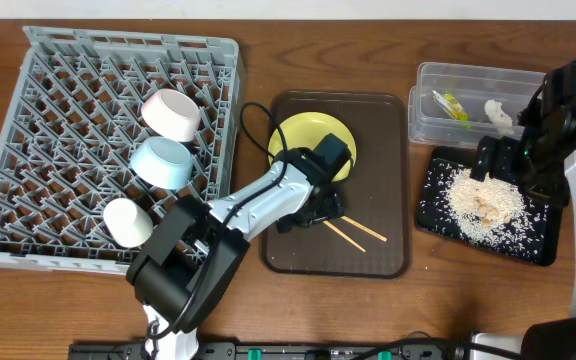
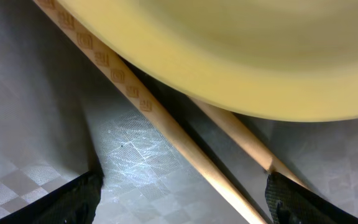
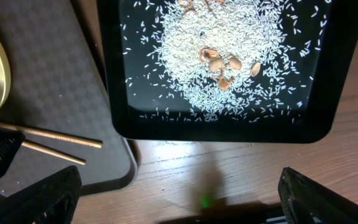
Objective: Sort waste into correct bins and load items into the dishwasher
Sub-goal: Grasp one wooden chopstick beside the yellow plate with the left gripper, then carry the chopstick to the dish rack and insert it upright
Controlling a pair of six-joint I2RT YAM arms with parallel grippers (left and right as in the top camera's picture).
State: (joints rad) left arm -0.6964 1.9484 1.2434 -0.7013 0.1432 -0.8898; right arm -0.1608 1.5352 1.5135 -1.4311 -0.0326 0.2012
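On the brown serving tray [image 1: 383, 130] lie the pale yellow plate [image 1: 308, 135] and the wooden chopsticks [image 1: 356, 233]. My left gripper [image 1: 320, 208] is low over the tray at the plate's near edge. In the left wrist view it [image 2: 182, 205] stands open; one chopstick [image 2: 185, 149] runs between its fingers and the other [image 2: 241, 134] meets the right fingertip [image 2: 291, 199], under the plate [image 2: 241, 56]. My right gripper [image 1: 488, 165] hangs open and empty above the black tray [image 1: 433, 225] of rice scraps [image 3: 216, 56]. The clear tub [image 1: 423, 120] holds the wrapper [image 1: 450, 105] and paper scrap [image 1: 498, 115].
The grey dish rack [image 1: 28, 120] fills the left side and holds a white bowl [image 1: 171, 113], a light blue bowl [image 1: 163, 162] and a white cup [image 1: 128, 222]. Bare wood shows between the trays and along the front edge [image 3: 229, 180].
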